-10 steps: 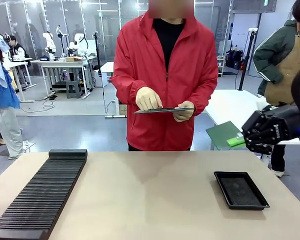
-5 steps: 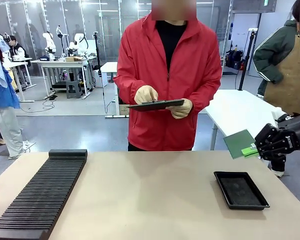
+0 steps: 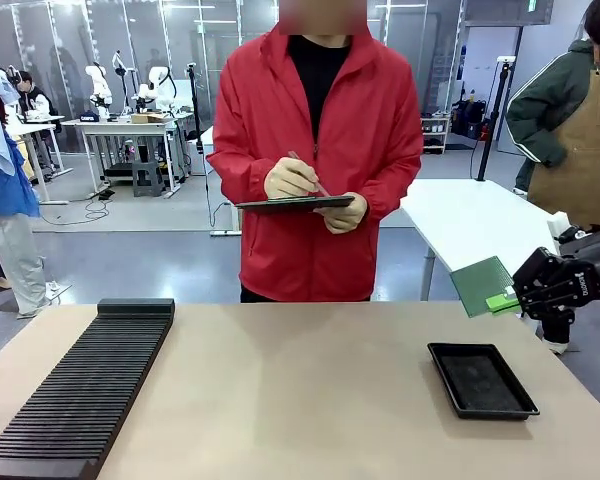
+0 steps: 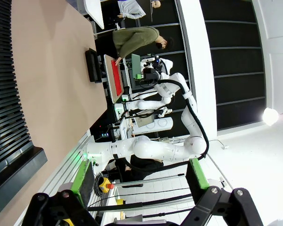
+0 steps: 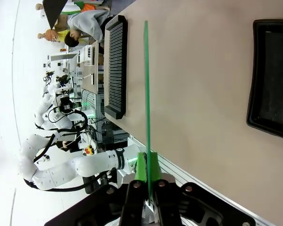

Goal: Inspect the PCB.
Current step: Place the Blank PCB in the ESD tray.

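Observation:
The PCB [image 3: 481, 284] is a thin green board held in the air at the table's right side, above and behind the black tray. My right gripper [image 3: 507, 299] is shut on its right edge. In the right wrist view the PCB [image 5: 146, 89] shows edge-on as a thin green line rising from the right gripper [image 5: 147, 165]. My left gripper [image 4: 140, 181] stands open, with nothing between its green pads [image 4: 82, 181]. Across the table a person in a red jacket holds a dark tablet [image 3: 293, 203] and a stylus.
A shallow black tray [image 3: 481, 380] lies on the table's right part. A long black slotted rack [image 3: 78, 392] runs along the left side. The rack [image 5: 115, 66] and tray [image 5: 272, 80] also appear in the right wrist view. Other people stand behind.
My right gripper moved right and slightly down with the PCB, then held nearly still. The person shifted left and now touches a stylus to the tablet. The left gripper stays open.

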Robot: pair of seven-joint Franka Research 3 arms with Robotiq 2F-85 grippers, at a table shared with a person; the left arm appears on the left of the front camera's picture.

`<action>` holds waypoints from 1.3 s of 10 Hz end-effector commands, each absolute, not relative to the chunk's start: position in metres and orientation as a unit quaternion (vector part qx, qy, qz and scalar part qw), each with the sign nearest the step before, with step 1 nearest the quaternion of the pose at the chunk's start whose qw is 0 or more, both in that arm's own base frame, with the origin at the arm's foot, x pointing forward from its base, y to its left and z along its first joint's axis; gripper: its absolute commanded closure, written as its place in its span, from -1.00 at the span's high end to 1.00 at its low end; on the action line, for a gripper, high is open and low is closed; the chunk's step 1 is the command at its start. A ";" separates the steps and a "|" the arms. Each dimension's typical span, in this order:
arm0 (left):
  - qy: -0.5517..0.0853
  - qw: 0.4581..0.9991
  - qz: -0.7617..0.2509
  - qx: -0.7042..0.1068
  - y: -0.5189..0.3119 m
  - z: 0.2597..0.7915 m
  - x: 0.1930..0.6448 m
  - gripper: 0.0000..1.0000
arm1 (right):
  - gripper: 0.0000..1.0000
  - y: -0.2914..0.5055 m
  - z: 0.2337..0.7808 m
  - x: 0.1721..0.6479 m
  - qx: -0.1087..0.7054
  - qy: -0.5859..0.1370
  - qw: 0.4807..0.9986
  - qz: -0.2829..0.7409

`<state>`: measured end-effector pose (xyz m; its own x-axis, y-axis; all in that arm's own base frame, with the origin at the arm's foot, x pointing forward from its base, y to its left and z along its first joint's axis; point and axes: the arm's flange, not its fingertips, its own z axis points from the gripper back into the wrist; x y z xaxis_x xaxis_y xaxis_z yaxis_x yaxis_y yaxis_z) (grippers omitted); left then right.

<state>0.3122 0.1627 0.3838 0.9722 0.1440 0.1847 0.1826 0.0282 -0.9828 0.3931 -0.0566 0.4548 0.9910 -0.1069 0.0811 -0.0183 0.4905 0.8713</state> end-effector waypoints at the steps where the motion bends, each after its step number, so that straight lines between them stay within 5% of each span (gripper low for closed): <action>1: -0.118 0.708 -0.013 -0.696 0.163 0.384 0.311 1.00 | -0.95 -0.057 0.454 0.394 0.504 -0.060 0.861 -0.028; 13: -0.118 0.708 -0.013 -0.696 0.163 0.384 0.311 1.00 | -0.95 -0.063 0.318 0.468 0.358 0.008 0.933 -0.037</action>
